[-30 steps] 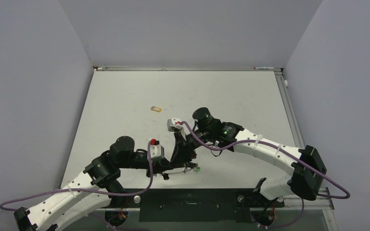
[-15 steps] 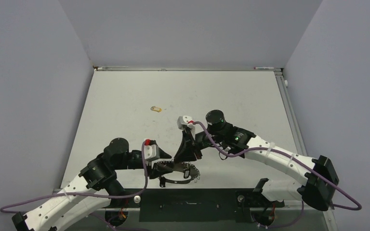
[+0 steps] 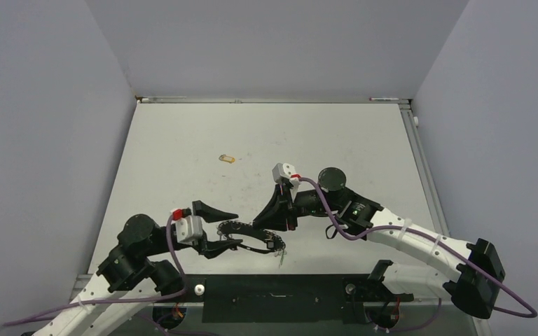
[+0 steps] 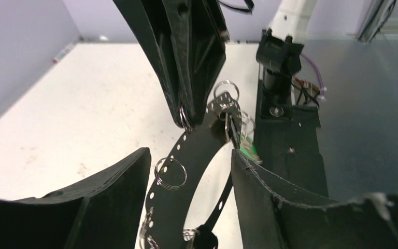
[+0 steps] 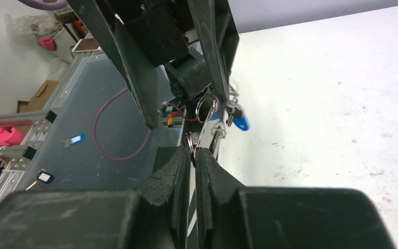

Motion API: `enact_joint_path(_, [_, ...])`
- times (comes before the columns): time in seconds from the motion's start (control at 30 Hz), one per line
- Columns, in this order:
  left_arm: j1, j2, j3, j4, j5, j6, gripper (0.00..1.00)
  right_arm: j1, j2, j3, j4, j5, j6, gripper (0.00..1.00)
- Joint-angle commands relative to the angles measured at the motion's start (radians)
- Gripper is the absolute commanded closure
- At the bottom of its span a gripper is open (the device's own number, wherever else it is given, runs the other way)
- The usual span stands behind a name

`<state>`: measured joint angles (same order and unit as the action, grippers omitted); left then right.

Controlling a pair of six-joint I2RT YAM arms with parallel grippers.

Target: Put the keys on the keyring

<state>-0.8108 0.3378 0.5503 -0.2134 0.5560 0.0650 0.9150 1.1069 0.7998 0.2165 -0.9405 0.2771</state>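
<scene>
Plainly, right pincer (image 5: 193, 151) grips the keyring (image 4: 186, 155); left pincer (image 3: 225, 228) gapes around it.

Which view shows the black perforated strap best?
Left wrist: black perforated strap crosses the gap of the open left pincer, holes and rings clear. Top external shows a small dark loop; right wrist, an edge-on sliver in the right pincer.

White arm links (image 3: 413, 241), black joints (image 3: 333, 178), purple cables (image 5: 96, 127), black end effector fingers (image 4: 109, 197).

High rear overview; two close, opposed wrist views, both on perforated strap (image 4: 197, 136).
</scene>
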Motion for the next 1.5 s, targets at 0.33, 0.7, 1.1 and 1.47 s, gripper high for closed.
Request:
enact_joint_path(0.33, [0.103, -0.083, -0.046, 0.249, 0.088, -0.108, 0.56, 0.122, -0.105, -0.05, 0.154, 0.273, -0.106, 0.95])
enact_joint_path(0.7, [0.104, -0.021, -0.039, 0.241, 0.153, -0.115, 0.73, 0.169, -0.098, -0.054, 0.19, 0.31, -0.128, 0.95])
enact_joint_path(1.1, [0.104, 0.028, -0.037, 0.257, 0.194, -0.132, 0.83, 0.196, -0.078, -0.04, 0.168, 0.308, -0.158, 0.95])
enact_joint_path(1.47, [0.104, 0.047, -0.02, 0.239, 0.203, -0.136, 1.0, 0.224, -0.05, -0.025, 0.153, 0.317, -0.186, 0.95])
